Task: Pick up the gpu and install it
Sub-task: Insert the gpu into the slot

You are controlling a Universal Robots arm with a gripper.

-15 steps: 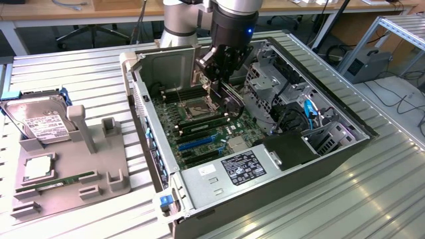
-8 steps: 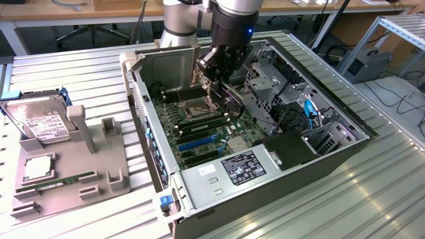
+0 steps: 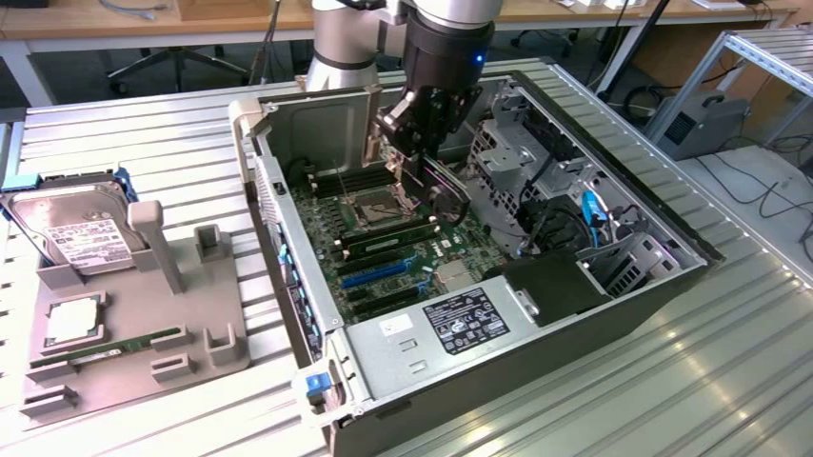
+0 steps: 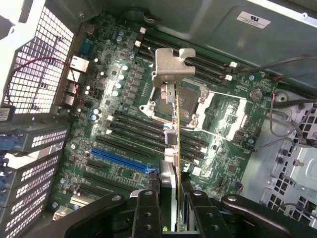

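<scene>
The gpu [image 4: 173,130] hangs edge-on between my fingers [image 4: 148,210], its silvery metal bracket [image 4: 171,63] at the far end. My gripper [image 4: 174,210] is shut on it. Below it lies the green motherboard [image 4: 121,106], with a blue expansion slot [image 4: 121,158] off to one side of the card. In the exterior view the gripper [image 3: 417,143] is lowered into the open computer case [image 3: 508,357], holding the gpu [image 3: 441,190] upright well above the motherboard [image 3: 381,252], near the CPU socket. The card touches no slot.
On the exterior view's left, a grey parts holder [image 3: 178,286] carries a hard drive [image 3: 76,236] and a narrow memory stick [image 3: 109,347]. Inside the case, a drive cage [image 3: 508,152], black cables with a blue connector [image 3: 587,214] and a black plastic piece [image 3: 553,286] crowd the right.
</scene>
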